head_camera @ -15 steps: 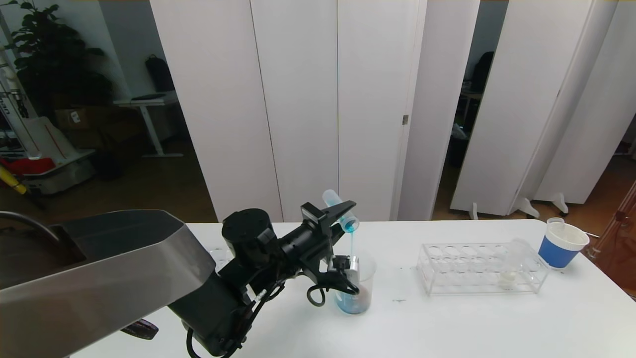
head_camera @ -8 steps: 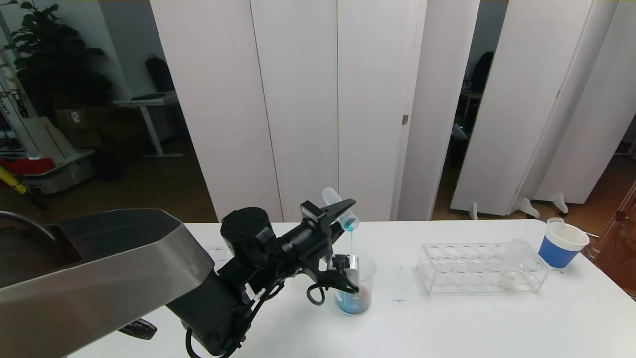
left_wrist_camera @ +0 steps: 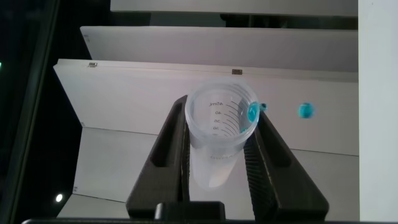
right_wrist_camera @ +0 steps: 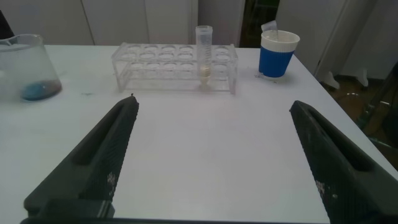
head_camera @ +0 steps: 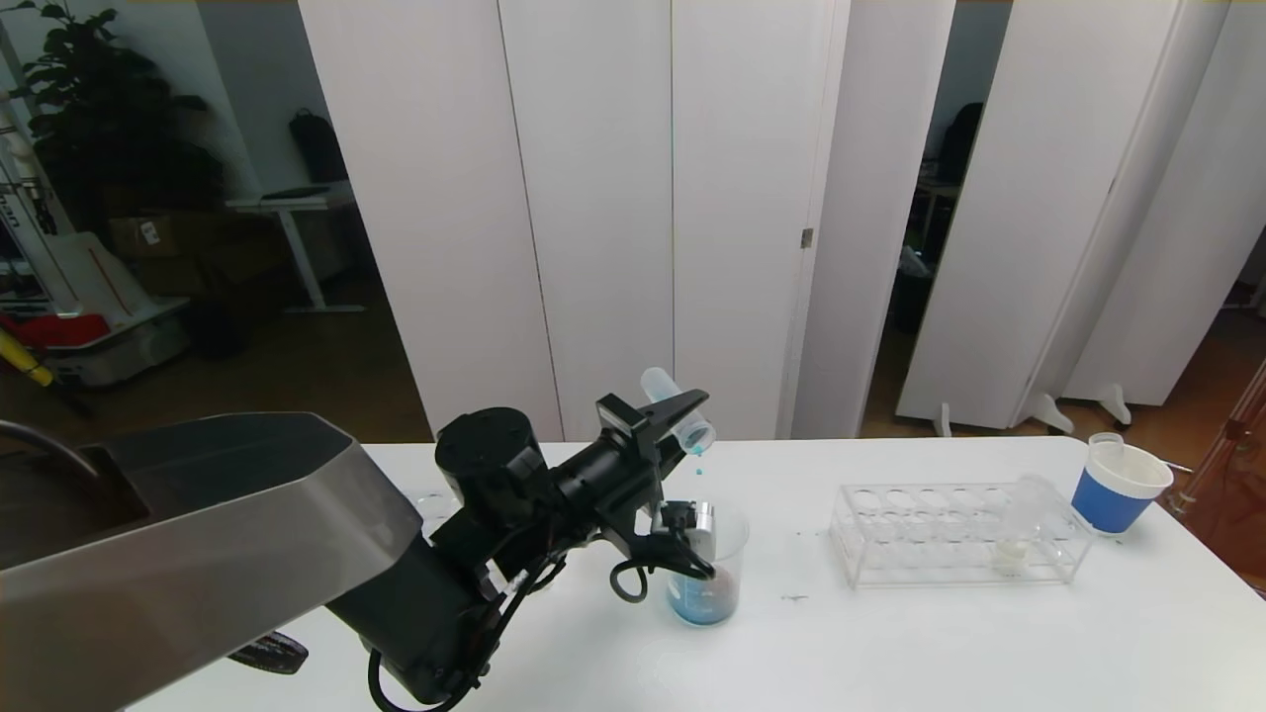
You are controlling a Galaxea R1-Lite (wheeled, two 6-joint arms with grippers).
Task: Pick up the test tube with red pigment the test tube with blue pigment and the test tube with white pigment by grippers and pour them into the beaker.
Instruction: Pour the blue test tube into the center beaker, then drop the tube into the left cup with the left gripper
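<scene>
The left gripper point(head_camera: 682, 415) is up above the table point(head_camera: 940, 643), clamped on the test tube with blue pigment point(head_camera: 678, 409), tipped mouth-down over the beaker point(head_camera: 706, 569). A blue drop point(head_camera: 699, 471) hangs in the air between the tube's mouth and the beaker's rim, and a bead of blue clings at the tube's lip. In the left wrist view the two black fingers point(left_wrist_camera: 168, 149) press on either side of the clear tube point(left_wrist_camera: 219, 134), and printed graduation marks with small figures run down its wall, too small to read. The beaker stands on the table right below, with a pool of blue liquid at its bottom and a reddish tinge on one side. Over to the right sits the clear tube rack point(head_camera: 954, 534), and the test tube with white pigment point(right_wrist_camera: 204, 53) stands upright in it near its right end, cream-white at the bottom. Beyond the rack's right end is a white paper cup with a blue sleeve point(head_camera: 1118, 487); no writing shows on it. The right gripper point(right_wrist_camera: 217, 162) is low over the near table, fingers spread wide with nothing between them, pointing at the rack.
</scene>
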